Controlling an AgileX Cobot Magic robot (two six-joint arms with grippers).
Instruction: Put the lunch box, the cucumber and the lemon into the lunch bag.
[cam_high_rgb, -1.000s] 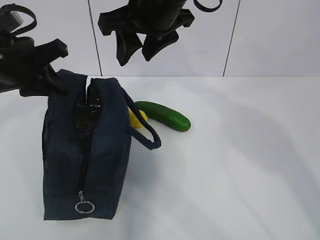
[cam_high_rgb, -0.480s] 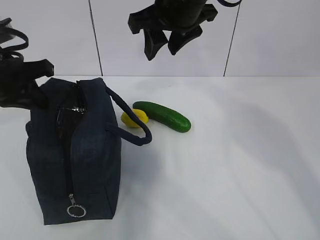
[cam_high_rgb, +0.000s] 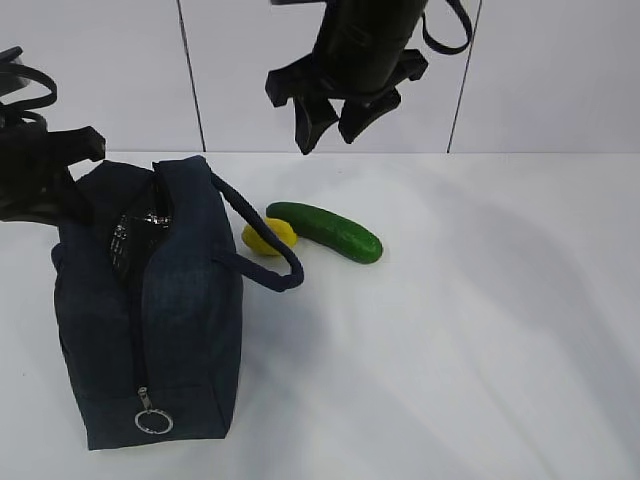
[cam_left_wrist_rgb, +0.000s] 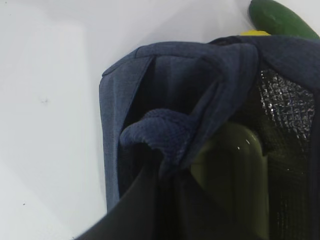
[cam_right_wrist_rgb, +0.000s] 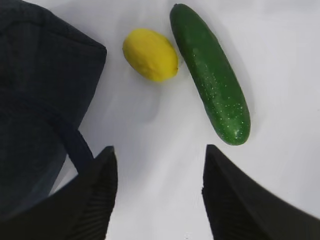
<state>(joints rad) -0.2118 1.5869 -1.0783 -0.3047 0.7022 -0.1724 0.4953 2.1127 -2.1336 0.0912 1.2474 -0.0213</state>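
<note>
So the navy lunch bag (cam_high_rgb: 150, 300) is sitting on the left side of the white desk (cam_high_rgb: 480, 330), zipper open along the top with the silver ring pull (cam_high_rgb: 153, 423) hanging at the near end. You can see the silver lining (cam_left_wrist_rgb: 285, 105) through the gap, and the lunch box (cam_left_wrist_rgb: 230, 175) is already inside, its greenish lid showing in the left wrist view.

The left gripper (cam_high_rgb: 45, 175) is at the bag's far left corner, about 10 o'clock from the bag's middle. Its jaws are pressed together, and from the wrist view it looks like they're pinching the fabric edge of the bag's opening, though the contact spot itself is dark and hard to make out.

The lemon (cam_high_rgb: 268, 237) and cucumber (cam_high_rgb: 325, 231) are both still out on the desk, at roughly 2 o'clock from the bag. Lemon is tucked just behind a strap handle (cam_high_rgb: 262, 245), the cucumber touching or nearly touching it on the right.

The right gripper (cam_high_rgb: 330, 125) hangs in the air above them, at 12 o'clock from the cucumber, jaws spread and holding nothing.
</note>
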